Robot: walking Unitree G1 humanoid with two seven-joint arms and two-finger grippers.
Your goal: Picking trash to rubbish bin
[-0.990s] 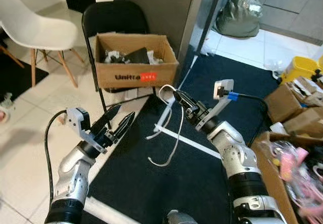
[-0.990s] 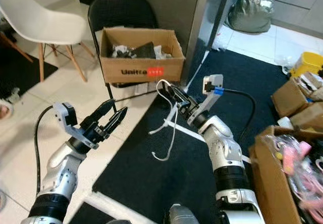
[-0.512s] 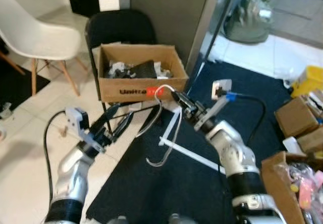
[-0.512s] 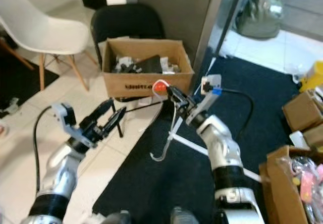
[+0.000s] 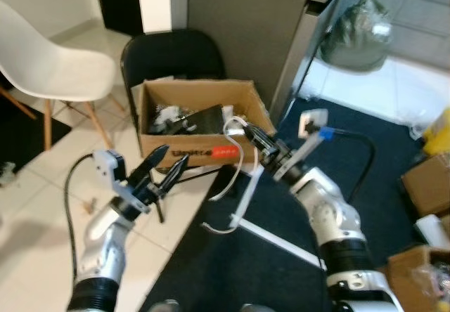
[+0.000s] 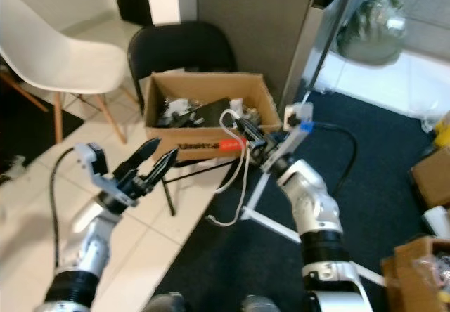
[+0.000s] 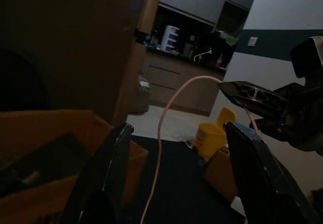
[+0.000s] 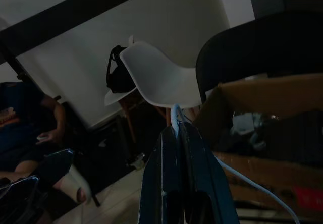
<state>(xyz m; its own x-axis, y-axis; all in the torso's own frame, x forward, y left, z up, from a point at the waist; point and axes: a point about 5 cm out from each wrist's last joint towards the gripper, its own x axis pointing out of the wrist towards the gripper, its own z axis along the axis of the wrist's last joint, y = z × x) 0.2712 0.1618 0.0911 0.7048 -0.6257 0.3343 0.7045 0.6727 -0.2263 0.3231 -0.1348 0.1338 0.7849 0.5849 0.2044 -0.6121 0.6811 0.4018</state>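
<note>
White strap (image 5: pixel 242 185), brown cardboard box (image 5: pixel 193 119), black chair (image 5: pixel 172 55)

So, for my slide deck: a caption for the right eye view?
Right end effector carries a white cable toward the cardboard box on a black chair.

Silver arms, black fingers (image 5: pixel 163 168), black cables; blue clip, possibly tape.

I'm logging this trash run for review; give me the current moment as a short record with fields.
held item: white strap, looped, hanging loose
right gripper: shut on the strap, raised beside the cardboard box
left gripper: open, holding nothing, in front of the box
box: on a black chair, already holds scraps
floor: dark mat and white tiles
nearby: white chair
</note>
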